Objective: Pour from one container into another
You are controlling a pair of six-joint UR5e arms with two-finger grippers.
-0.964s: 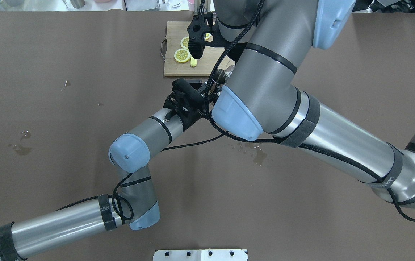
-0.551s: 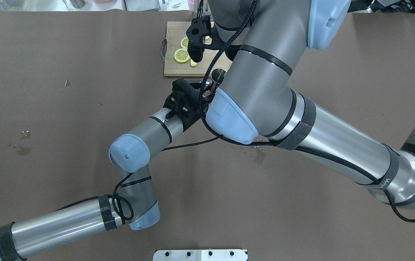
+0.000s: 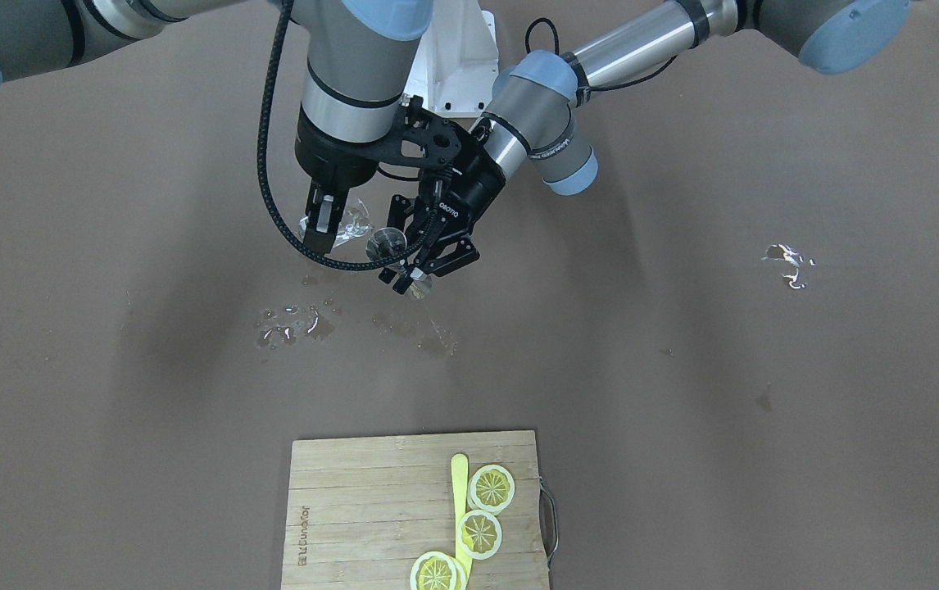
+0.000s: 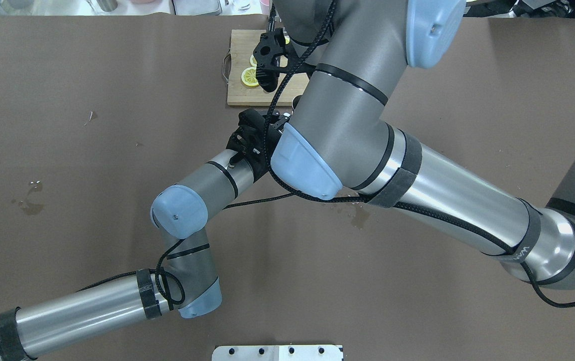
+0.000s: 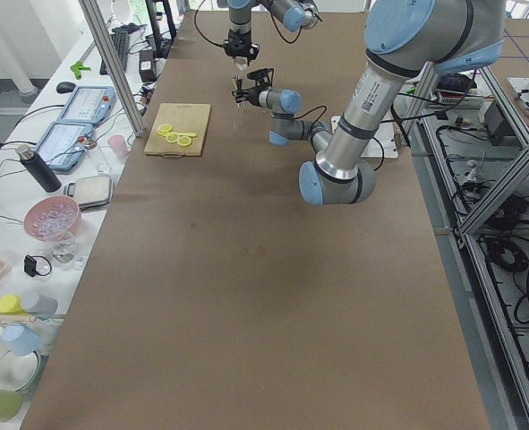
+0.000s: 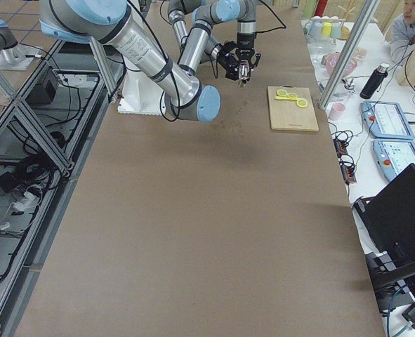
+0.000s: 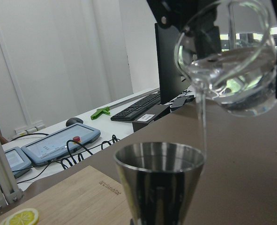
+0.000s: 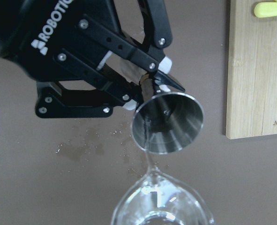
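Over counter (image 3: 682,369), near cutting board (image 3: 355,508) — left claw (image 8: 147,86) clamped on steel jigger (image 8: 168,123); right claw (image 3: 324,225) grips tilted glass jug (image 7: 232,70) — thin water stream (image 7: 203,122) falling just past jigger's rim.

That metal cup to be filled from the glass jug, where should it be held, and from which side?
Probably the narrow waist under the flared bowl of the metal cup, coming in from the side, as the left gripper grips it now. Its mouth faces up, so a side hold leaves the wide rim clear for the stream from the glass jug above.
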